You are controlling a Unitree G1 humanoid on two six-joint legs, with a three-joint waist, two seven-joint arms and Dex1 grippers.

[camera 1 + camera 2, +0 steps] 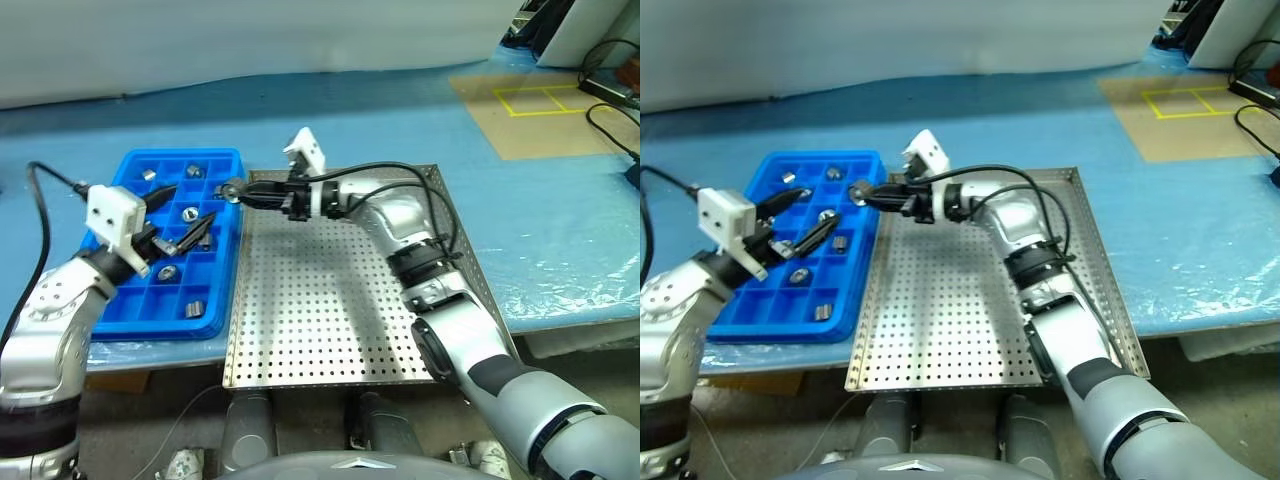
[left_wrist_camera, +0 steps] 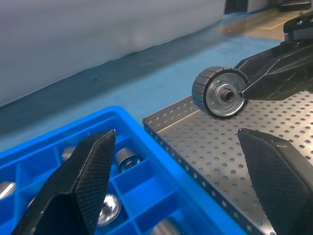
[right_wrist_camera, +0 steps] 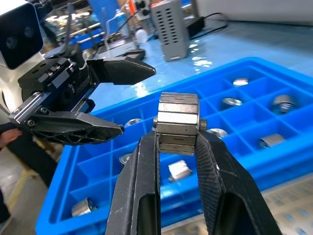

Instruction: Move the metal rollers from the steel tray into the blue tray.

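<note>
My right gripper (image 1: 236, 190) is shut on one metal roller (image 1: 230, 190), a short silver cylinder with a centre hole. It holds the roller in the air over the far right edge of the blue tray (image 1: 131, 318). The same roller (image 3: 178, 122) sits pinched between both right fingers. My left gripper (image 1: 190, 208) hangs open above the blue tray, pointing toward the roller (image 2: 220, 93), with nothing between its fingers (image 2: 83, 181). Several rollers (image 1: 188, 212) lie in the blue tray's compartments. The steel tray (image 1: 340, 300) lies to the right of the blue tray, edge to edge.
Both trays rest on a table under a blue cover (image 1: 540, 230). A brown board with yellow tape squares (image 1: 540, 100) and black cables (image 1: 610, 90) lie at the far right. A grey vented box (image 3: 171, 29) stands beyond the blue tray.
</note>
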